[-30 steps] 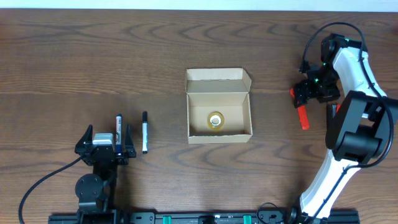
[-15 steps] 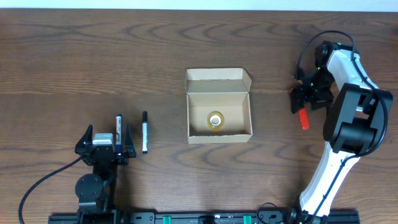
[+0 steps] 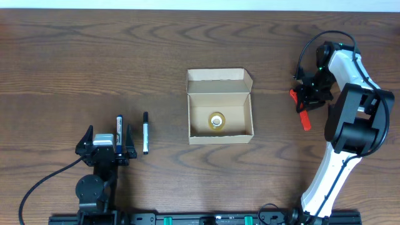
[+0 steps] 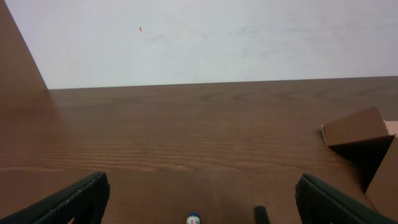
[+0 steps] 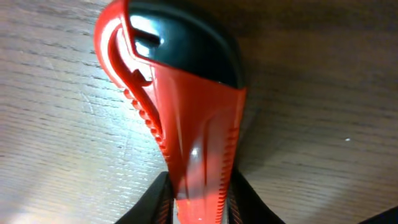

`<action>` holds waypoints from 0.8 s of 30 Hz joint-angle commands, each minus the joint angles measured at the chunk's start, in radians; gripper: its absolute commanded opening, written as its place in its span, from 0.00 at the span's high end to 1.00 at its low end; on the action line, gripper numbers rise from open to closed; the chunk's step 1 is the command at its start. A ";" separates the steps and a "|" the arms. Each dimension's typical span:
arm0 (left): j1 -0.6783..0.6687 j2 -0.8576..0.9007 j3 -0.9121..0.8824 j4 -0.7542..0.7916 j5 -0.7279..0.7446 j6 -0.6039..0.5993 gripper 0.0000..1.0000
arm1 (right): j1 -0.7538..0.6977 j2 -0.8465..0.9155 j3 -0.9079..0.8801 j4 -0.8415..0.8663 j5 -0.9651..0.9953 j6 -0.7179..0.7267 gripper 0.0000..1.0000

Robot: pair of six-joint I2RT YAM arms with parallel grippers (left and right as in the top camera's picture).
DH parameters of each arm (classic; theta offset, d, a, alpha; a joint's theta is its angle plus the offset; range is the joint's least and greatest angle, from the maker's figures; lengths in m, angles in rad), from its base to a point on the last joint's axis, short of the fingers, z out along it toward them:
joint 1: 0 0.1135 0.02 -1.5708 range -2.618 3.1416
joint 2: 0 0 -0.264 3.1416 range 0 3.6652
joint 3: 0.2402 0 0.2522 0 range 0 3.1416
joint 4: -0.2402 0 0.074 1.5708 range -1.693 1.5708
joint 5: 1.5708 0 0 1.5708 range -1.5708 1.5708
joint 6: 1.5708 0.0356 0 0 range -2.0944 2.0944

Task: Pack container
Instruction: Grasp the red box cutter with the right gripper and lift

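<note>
Currently the container (image 3: 220,106) sits open on the bench (image 3: 125,62), a tape roll (image 3: 217,121) inside. Well right of the container, the right gripper (image 5: 200,208) has its fingers flanking a red-and-black tool (image 5: 186,124) near its middle; they are closing on it. Risk: a loose hold would let the tool pivot or slip when lifted. The left gripper (image 4: 199,193) is well left of the container, fingers apart.
</note>
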 commanded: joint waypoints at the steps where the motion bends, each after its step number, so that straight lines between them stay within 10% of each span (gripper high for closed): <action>1: 0.006 -0.005 -0.012 -0.047 0.045 -0.015 0.05 | 0.002 0.035 -0.002 0.014 -0.028 -0.005 0.87; 4: 0.006 -0.005 -0.012 -0.046 0.045 -0.015 0.05 | 0.004 0.035 -0.002 0.015 -0.035 -0.005 0.99; 24: 0.006 -0.005 -0.012 -0.047 0.051 -0.015 0.05 | 0.092 -0.338 0.142 0.008 -0.315 -0.006 0.99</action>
